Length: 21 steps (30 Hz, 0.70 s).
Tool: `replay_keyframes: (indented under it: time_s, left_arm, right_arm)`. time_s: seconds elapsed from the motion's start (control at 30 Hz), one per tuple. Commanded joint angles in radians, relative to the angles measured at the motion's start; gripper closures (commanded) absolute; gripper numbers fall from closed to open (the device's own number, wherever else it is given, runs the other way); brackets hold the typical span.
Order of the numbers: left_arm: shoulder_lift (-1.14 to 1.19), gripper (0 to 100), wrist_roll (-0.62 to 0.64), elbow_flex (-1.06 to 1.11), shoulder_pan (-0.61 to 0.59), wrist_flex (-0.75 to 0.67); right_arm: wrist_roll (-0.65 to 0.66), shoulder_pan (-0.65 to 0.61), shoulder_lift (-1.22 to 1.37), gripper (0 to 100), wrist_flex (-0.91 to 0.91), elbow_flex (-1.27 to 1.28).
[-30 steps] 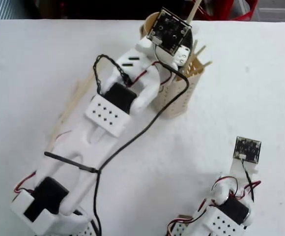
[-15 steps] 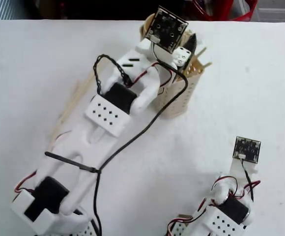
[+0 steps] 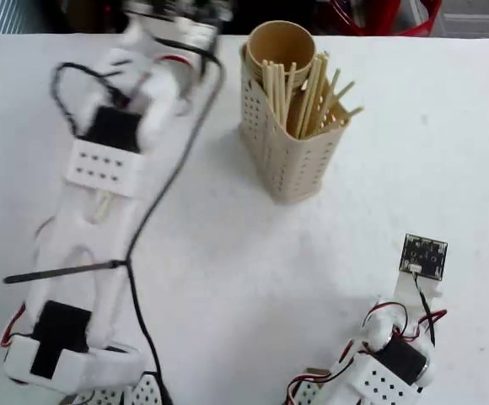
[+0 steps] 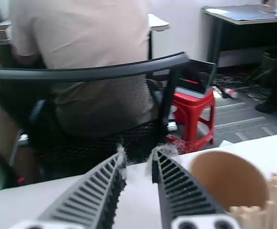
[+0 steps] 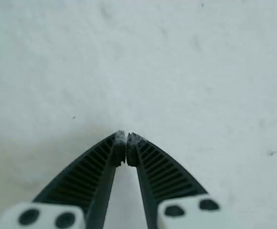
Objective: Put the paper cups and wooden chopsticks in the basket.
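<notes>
**Gripper and Load Status**

The left gripper [image 4: 137,155] is seen with its jaws a narrow gap apart, and nothing is held between them. It is positioned near the paper cup [image 4: 227,179]. The right gripper [image 5: 126,138] is closed on nothing, tips touching, over the bare table [image 5: 176,57]. In the high view, the paper cup and the wooden chopsticks [image 3: 312,89] are stood upright inside the basket [image 3: 291,164]. The left arm [image 3: 101,169] is blurred there and appears to be apart from the basket.
</notes>
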Motion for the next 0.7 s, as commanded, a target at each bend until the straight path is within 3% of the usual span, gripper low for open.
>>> replay_keyframes:
  time_s: [0.0, 0.13, 0.4, 0.67]
  left_arm:
    - [-0.054, 89, 0.011, -0.054, -0.196, 0.157]
    - [-0.047, 89, -0.097, 0.071, -0.328, 0.227]
    - [0.11, 89, -0.417, 0.195, -0.446, 0.236]
    - [0.3, 89, -0.598, 0.126, -0.458, 0.339]
  right_arm:
    - [0.009, 0.004, -0.007, 98.0, 0.005, 0.009]
    - [0.009, 0.004, -0.007, 98.0, 0.005, 0.009]
    - [0.009, 0.004, -0.007, 98.0, 0.005, 0.009]
    - [0.009, 0.004, -0.007, 98.0, 0.005, 0.009]
